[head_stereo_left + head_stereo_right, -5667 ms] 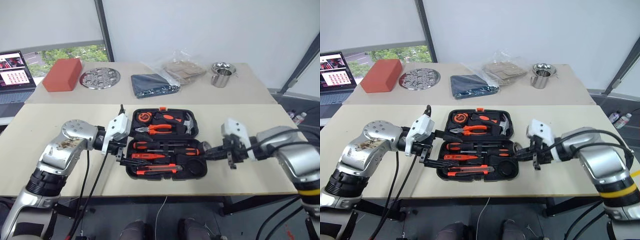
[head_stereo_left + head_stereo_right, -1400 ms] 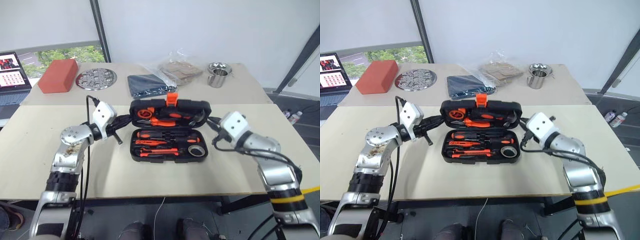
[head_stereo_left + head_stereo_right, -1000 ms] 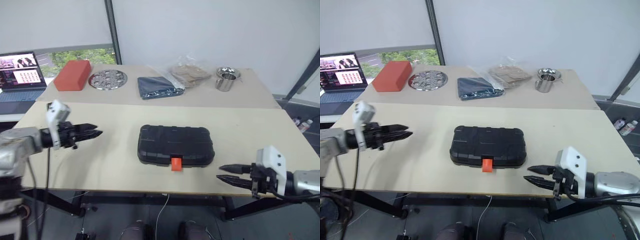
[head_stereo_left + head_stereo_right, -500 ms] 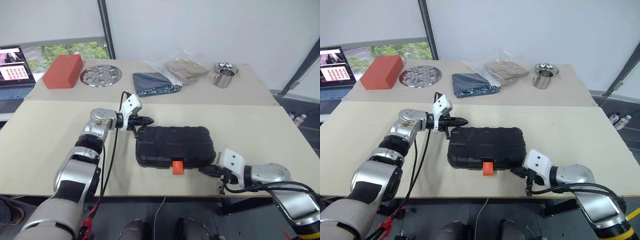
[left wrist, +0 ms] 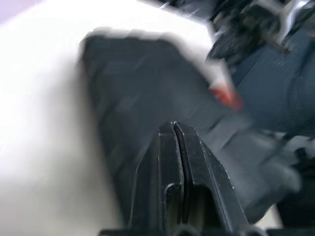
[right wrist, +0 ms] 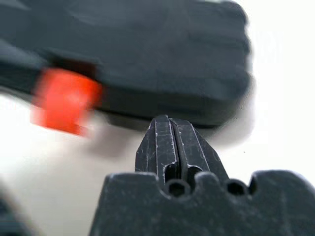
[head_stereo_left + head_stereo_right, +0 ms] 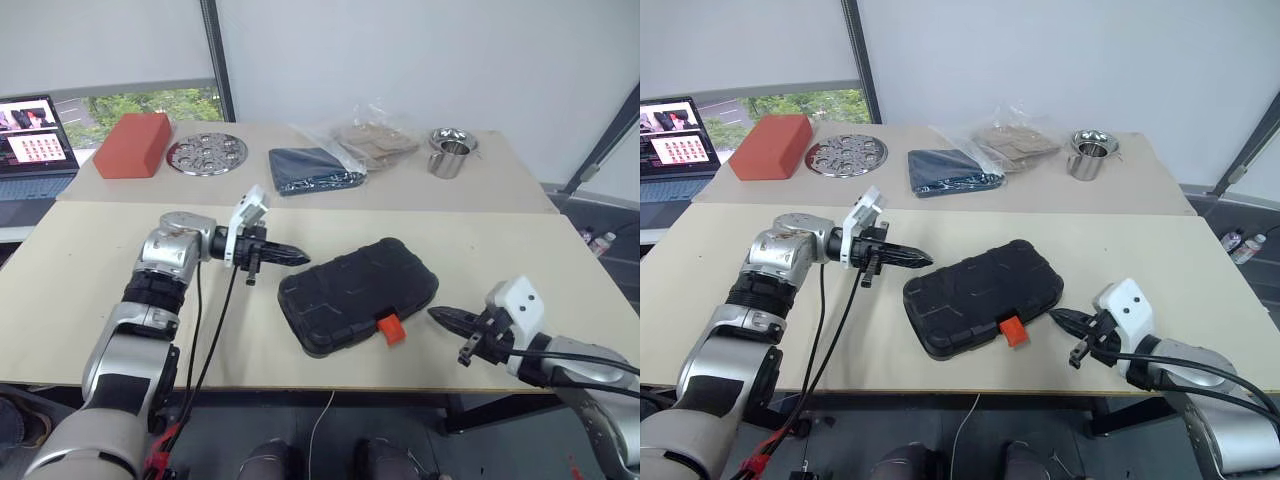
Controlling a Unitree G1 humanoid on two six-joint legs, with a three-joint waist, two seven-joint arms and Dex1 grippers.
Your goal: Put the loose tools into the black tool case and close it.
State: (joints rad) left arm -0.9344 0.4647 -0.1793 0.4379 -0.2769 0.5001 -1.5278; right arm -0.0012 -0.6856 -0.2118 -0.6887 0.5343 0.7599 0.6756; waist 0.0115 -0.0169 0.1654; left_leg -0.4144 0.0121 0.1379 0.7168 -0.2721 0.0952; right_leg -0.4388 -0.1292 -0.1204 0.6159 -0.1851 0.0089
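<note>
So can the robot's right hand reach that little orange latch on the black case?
Probably yes. The shut right gripper sits near the orange latch on the black tool case, with bare table between them.

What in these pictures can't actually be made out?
- Tools inside the black tool case: hidden by its shut lid, head views.
- Orange latch: too small in head views, blurred in the right wrist view, to tell whether it is snapped.
- Plastic bag contents: too small.
- Laptop: cut off by the edge.
</note>
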